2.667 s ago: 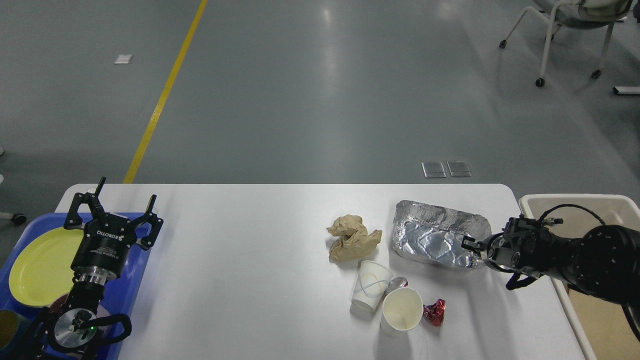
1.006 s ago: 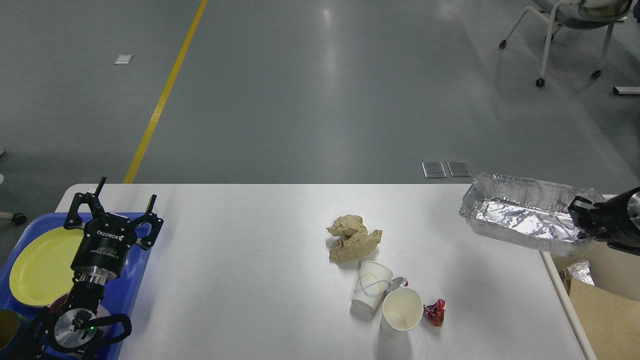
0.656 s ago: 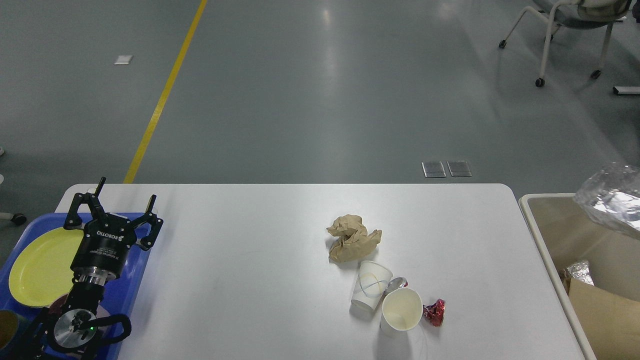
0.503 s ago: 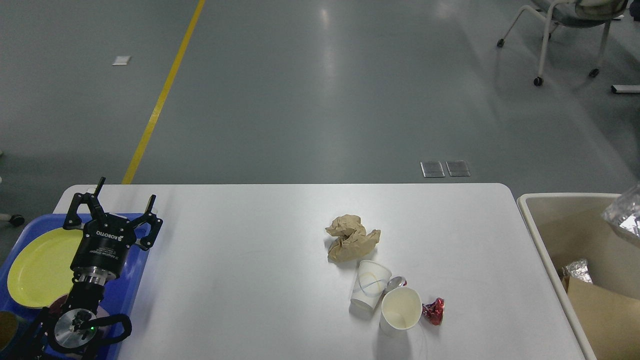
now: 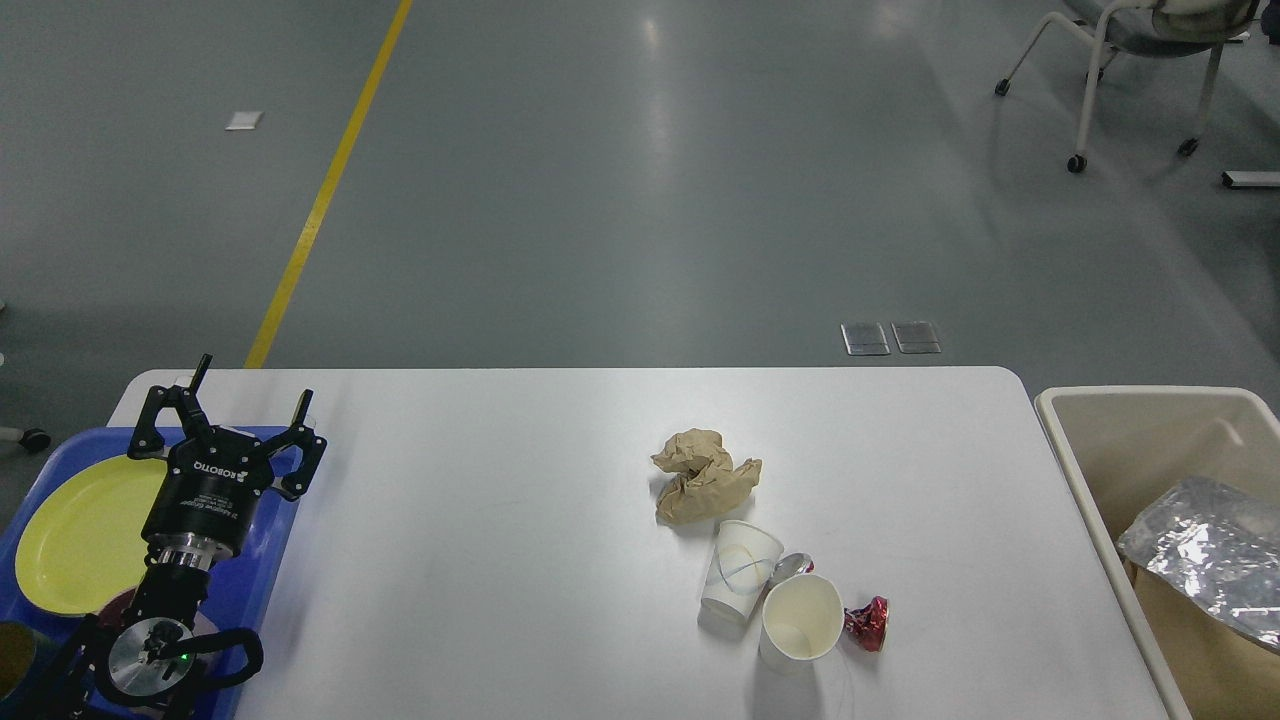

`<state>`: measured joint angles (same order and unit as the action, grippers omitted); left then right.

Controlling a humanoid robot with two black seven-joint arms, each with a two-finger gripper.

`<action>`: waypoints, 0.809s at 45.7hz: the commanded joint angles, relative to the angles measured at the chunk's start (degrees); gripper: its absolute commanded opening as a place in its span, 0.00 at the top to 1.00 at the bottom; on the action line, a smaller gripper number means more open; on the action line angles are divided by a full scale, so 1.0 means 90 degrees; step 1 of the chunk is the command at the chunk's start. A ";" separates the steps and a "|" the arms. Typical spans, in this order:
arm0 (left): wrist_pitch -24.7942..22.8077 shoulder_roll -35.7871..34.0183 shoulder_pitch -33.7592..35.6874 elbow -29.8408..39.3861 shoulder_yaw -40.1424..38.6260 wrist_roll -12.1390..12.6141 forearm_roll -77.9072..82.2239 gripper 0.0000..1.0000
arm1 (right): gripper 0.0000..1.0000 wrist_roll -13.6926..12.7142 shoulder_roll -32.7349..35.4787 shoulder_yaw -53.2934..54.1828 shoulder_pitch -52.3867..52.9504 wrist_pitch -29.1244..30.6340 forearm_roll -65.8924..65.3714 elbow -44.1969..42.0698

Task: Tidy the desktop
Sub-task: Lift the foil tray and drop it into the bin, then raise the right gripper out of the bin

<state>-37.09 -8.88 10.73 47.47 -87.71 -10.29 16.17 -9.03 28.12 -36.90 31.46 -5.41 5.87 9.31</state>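
Two paper cups [image 5: 770,605], crumpled brown paper [image 5: 703,475] and a red wrapper [image 5: 868,623] lie right of centre on the table [image 5: 480,540]. Left pincer [image 5: 225,425]: released, empty, above the blue tray [image 5: 262,570]. Right pincer: out of view.

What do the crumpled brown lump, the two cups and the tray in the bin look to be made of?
Brown lump: matte paper, by its soft creases. Cups: white paper, probably coated, with thin rolled rims. Tray in the bin: shiny aluminium foil, wrinkled and glinting.
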 commanded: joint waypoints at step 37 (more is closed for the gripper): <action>0.0000 0.0000 0.0009 -0.0001 0.0000 0.0001 0.0000 0.04 | 0.00 -0.0062 -0.0497 -0.0001 -0.0282 -0.0873 -0.0037 -0.0136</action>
<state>-37.09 -8.88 10.76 47.46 -87.70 -10.27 16.17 -9.57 23.71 -36.83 28.56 -13.31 5.72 7.90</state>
